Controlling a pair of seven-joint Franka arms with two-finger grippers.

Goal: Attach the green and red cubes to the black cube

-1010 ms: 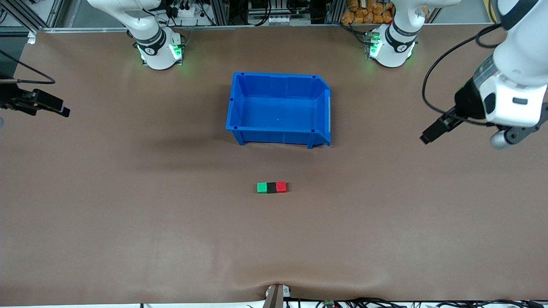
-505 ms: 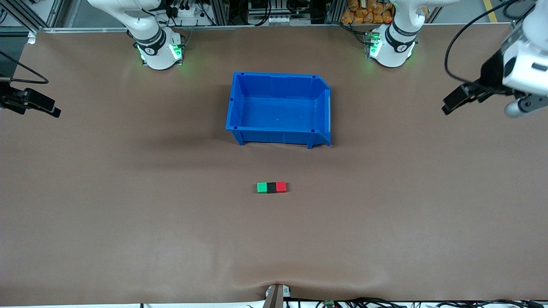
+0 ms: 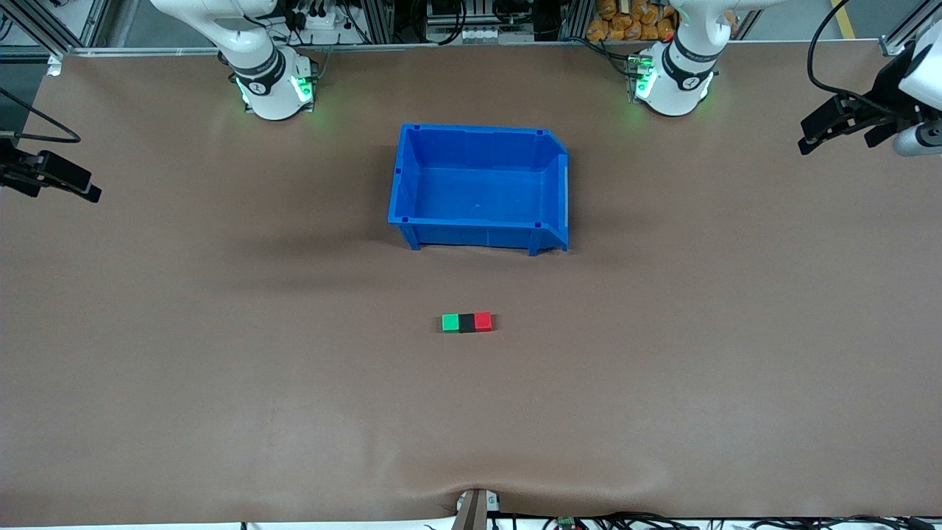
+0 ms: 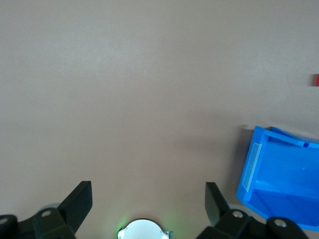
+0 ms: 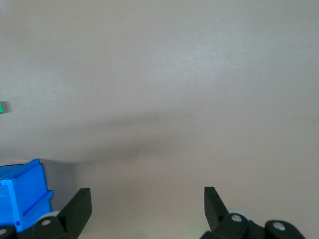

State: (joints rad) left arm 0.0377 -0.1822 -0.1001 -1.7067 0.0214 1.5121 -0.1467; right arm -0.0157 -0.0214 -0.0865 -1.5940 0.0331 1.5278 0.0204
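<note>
A green cube point(image 3: 450, 322), a black cube point(image 3: 466, 322) and a red cube point(image 3: 483, 321) lie joined in a row on the brown table, nearer the front camera than the blue bin point(image 3: 482, 188). The black cube is in the middle, touching both. My left gripper point(image 3: 809, 140) is open and empty, up over the table's edge at the left arm's end. My right gripper point(image 3: 92, 193) is open and empty over the right arm's end. The left wrist view shows a sliver of the red cube point(image 4: 316, 79). The right wrist view shows a sliver of the green cube point(image 5: 2, 107).
The blue bin stands empty mid-table, between the arm bases and the cubes. It also shows in the left wrist view point(image 4: 281, 177) and the right wrist view point(image 5: 22, 194). The left arm's base point(image 4: 143, 230) shows between the left fingers.
My left gripper has risen and drawn back toward the left arm's end of the table. My right gripper has drawn slightly farther toward the right arm's end. The cubes have not moved.
</note>
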